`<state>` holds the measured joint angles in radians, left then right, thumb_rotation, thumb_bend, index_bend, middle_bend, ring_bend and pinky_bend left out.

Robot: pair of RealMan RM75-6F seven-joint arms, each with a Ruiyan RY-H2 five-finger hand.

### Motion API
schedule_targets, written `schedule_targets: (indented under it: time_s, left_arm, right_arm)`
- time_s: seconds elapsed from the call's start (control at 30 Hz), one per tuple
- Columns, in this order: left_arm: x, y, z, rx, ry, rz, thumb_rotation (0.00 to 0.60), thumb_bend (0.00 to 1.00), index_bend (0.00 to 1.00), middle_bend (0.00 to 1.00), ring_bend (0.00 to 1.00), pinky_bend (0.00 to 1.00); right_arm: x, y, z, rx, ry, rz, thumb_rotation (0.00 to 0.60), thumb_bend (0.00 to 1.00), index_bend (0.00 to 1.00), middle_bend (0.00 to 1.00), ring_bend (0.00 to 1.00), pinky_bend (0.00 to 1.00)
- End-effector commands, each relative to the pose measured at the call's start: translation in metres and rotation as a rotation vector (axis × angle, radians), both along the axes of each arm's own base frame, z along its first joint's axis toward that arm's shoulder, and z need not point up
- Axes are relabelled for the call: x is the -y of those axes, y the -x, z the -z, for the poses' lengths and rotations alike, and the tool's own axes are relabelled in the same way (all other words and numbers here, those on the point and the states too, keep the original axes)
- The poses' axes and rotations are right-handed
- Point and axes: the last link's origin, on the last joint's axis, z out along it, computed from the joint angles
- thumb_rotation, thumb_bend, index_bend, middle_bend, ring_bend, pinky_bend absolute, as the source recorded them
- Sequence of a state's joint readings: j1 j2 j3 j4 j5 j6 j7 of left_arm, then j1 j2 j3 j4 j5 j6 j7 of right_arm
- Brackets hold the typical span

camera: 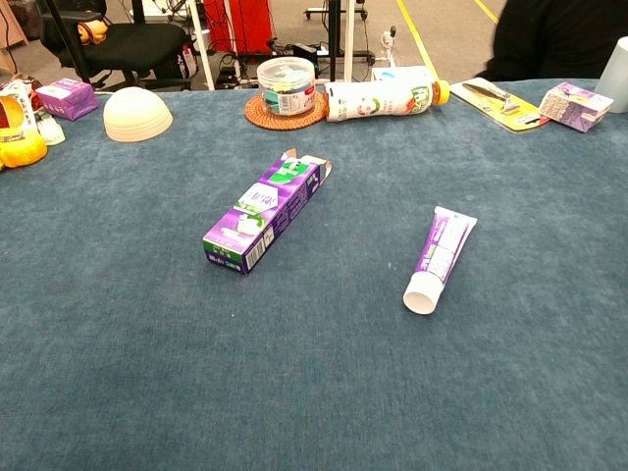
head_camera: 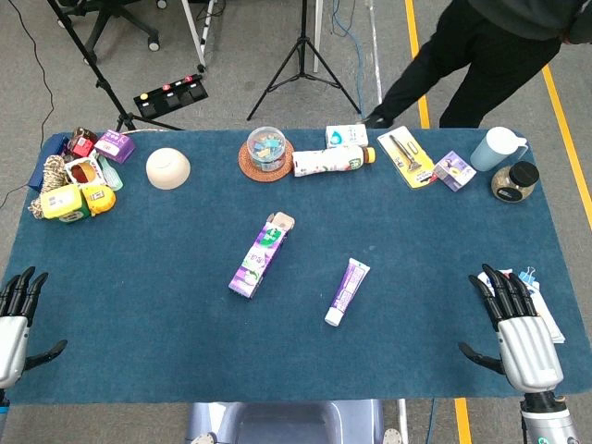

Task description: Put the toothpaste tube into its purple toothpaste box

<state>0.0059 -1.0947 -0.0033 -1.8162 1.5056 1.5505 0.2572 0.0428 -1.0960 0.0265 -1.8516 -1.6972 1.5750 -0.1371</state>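
Table [head_camera: 185, 351], covered in blue cloth, carries everything, and nothing of the task is done yet. Both hands hover over its near edge, empty. The right hand [head_camera: 513, 328] is held open with fingers extended; the left hand [head_camera: 17, 310] is cut off by the frame edge, though the fingers that show are also extended and hold nothing. Neither hand appears in the chest view.

The box [head_camera: 262, 255] lies on its side ahead of the hands, roughly midway between them and nearer the left hand than the tube is. Its far end has the flaps open, facing away from the robot. The tube [head_camera: 346, 291] lies flat just to the right of the box, apart from it, on the right hand's side but still well out of its reach as it hovers. Its cap end points toward the robot, its crimped end away.

So picking up the tube, steadying the box, and sliding one into the other all remain, as I judge it.

How deep or clear the box opening is cannot be made out, since only the flaps show.
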Motion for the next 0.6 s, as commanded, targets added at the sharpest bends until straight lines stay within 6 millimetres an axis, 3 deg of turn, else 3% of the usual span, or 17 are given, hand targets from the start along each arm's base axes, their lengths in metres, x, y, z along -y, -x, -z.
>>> schedule_targets:
  time_s: [0.03,0.4,0.6]
  left_arm:
    - [0.001,0.0,0.001,0.001,0.004,0.001,0.6,0.06,0.0,0.0,0.0,0.14]
    - [0.002,0.0,0.001,0.003,0.011,-0.004,0.6,0.06,0.0,0.0,0.0,0.14]
    - [0.002,0.001,-0.001,0.017,0.001,-0.009,0.6,0.07,0.0,0.0,0.0,0.14]
  right_arm:
    - [0.001,0.0,0.0,0.0,-0.004,0.001,0.6,0.0,0.09,0.02,0.0,0.03]
    - [0.003,-0.002,0.006,0.004,-0.025,-0.012,0.6,0.0,0.09,0.02,0.0,0.03]
    - [0.027,-0.009,0.028,-0.014,-0.089,-0.068,0.6,0.0,0.09,0.03,0.01,0.04]
